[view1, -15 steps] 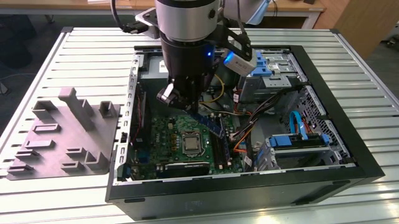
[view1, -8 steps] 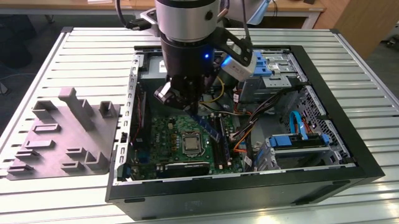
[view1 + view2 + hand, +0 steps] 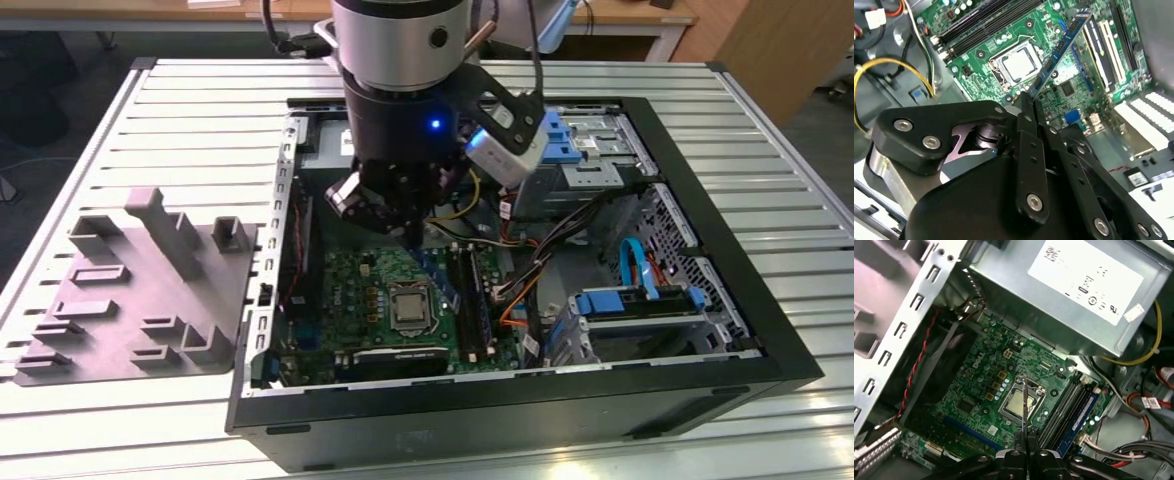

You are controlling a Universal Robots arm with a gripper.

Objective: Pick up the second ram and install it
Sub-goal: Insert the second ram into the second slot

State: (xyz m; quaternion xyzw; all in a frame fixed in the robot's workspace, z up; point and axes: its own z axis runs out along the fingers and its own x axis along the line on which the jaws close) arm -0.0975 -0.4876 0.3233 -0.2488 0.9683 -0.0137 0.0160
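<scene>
- Second wrist view: the second ram (image 3: 1061,47) has its lower end swallowed between the fingers of the gripper (image 3: 1027,100).
- First wrist view: the stick is edge-on, a bare sliver, its chips and label unreadable.
- Exterior view: the arm (image 3: 400,90) blocks most of the power supply (image 3: 320,152).

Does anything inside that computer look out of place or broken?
Nothing looks broken or spilled. The ram is not in a slot: it is pinched in the gripper and held above the board near the processor, which sits bare with no cooler on it.
</scene>
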